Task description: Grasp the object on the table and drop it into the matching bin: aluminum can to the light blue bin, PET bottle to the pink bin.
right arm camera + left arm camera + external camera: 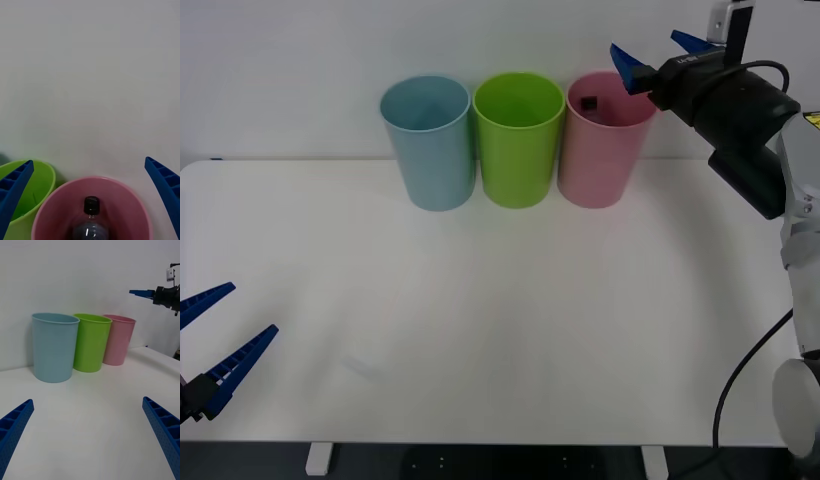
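Two spread hands [658, 58] [220, 340]; three bins; one bottle [91, 221] inside pink bin [123, 198].

The PET bottle [90, 221], clear with dark contents and a black cap, stands upright inside the pink bin [605, 160]. That bin stands near the bench's [480, 330] far edge, right of centre; the light blue bin [430, 150] stands upright farther left along that edge.
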Robot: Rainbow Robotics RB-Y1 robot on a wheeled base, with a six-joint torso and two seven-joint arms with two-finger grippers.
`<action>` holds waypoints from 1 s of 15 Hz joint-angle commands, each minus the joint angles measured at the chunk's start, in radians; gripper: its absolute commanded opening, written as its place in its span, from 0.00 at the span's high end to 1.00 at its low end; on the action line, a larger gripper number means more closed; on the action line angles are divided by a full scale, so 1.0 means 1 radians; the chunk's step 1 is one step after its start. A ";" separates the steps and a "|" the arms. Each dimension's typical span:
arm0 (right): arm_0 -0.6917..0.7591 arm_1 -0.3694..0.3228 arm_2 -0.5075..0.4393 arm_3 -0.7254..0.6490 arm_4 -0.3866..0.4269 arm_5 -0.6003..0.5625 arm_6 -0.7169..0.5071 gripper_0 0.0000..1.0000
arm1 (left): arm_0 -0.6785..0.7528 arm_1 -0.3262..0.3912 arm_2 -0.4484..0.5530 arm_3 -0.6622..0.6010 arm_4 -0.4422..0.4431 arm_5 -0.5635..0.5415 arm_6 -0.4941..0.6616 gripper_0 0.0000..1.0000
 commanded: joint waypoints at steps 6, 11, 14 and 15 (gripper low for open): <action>0.325 -0.015 -0.012 -0.331 -0.138 -0.125 0.020 0.00 | 0.000 0.000 0.000 0.000 0.000 0.000 0.000 0.00; 0.502 -0.058 -0.012 -0.443 -0.246 -0.209 0.080 0.00 | 0.000 0.000 0.000 0.000 0.000 0.000 0.000 0.00; 0.585 -0.085 -0.026 -0.452 -0.322 -0.266 0.216 0.00 | 0.000 0.000 0.000 0.000 0.000 0.000 0.000 0.00; 0.615 -0.091 -0.036 -0.452 -0.344 -0.295 0.250 0.00 | 0.000 0.000 0.000 0.000 0.000 0.000 0.000 0.00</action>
